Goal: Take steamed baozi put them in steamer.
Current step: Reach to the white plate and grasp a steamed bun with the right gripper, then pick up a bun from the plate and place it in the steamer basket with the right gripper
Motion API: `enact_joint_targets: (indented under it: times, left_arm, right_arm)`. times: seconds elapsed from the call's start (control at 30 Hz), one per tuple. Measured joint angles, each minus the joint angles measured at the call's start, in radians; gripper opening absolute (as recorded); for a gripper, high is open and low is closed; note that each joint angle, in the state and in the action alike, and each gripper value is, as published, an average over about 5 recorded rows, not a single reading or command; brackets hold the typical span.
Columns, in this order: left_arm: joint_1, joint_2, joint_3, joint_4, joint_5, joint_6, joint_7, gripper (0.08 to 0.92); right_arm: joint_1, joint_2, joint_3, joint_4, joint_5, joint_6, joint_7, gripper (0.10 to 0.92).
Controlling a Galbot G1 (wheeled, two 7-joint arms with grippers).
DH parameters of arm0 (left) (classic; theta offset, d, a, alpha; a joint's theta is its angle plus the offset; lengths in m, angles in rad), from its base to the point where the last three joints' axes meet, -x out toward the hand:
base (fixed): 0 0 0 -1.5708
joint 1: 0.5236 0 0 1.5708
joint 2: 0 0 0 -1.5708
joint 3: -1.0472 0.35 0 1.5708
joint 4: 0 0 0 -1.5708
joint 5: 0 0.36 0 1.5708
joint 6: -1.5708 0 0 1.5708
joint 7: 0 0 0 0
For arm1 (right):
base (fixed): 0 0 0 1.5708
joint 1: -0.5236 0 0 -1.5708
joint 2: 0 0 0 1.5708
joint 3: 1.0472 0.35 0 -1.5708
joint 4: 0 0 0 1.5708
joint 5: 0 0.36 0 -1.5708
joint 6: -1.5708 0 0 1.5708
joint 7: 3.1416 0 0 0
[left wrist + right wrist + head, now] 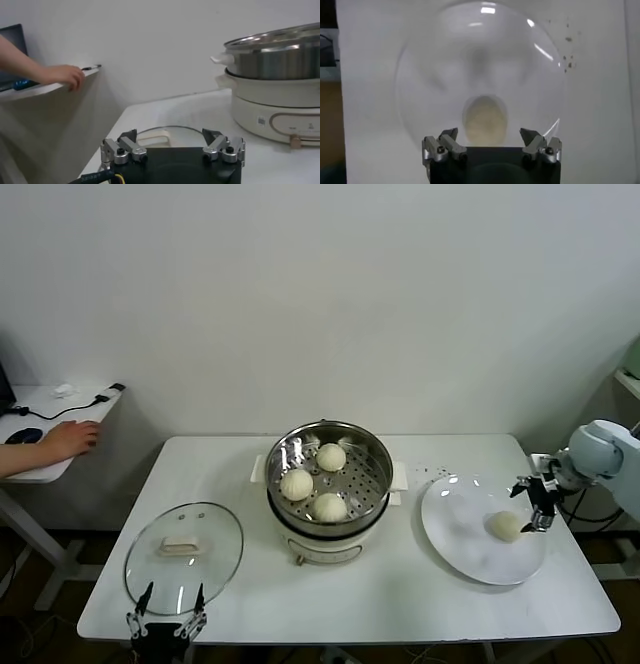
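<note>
Head view is showing the right gripper hanging wide open beside the last baozi on the plate; being soft and light, it likely wants gentle side pinching.

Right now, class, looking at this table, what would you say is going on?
A robot is moving steamed baozi from a white plate into the steamer. Three buns already sit on its perforated tray; the last baozi lies on the plate. The right gripper hangs open just beside it, not gripping. The left gripper waits open at the table's near edge by the glass lid.
</note>
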Motion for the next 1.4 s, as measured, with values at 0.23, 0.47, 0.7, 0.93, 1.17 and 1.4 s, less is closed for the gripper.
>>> enact_joint_targets:
  times: [0.23,0.47,0.7,0.93,1.17,1.4]
  left_arm:
    - [-0.003,-0.003,-0.001,0.010,0.009,0.001,0.000,0.823]
    - [-0.006,-0.004,-0.002,0.016,0.011,0.005,0.000,0.823]
    - [-0.010,-0.004,-0.001,0.023,0.016,0.005,0.000,0.823]
    - [-0.011,-0.004,-0.001,0.024,0.017,0.005,-0.001,0.823]
    - [-0.010,-0.004,0.001,0.024,0.019,0.004,-0.001,0.823]
    - [-0.007,-0.004,0.000,0.024,0.019,0.001,-0.001,0.823]
  right_arm:
    - [-0.067,0.069,0.085,-0.111,-0.061,0.020,-0.012,0.823]
    - [-0.087,0.136,0.109,-0.190,-0.093,0.031,-0.022,0.823]
    - [-0.094,0.177,0.111,-0.240,-0.110,0.036,-0.034,0.823]
    - [-0.090,0.192,0.110,-0.267,-0.115,0.042,-0.045,0.698]
    - [-0.079,0.200,0.107,-0.276,-0.105,0.046,-0.055,0.581]
    - [-0.068,0.201,0.101,-0.283,-0.097,0.050,-0.062,0.550]
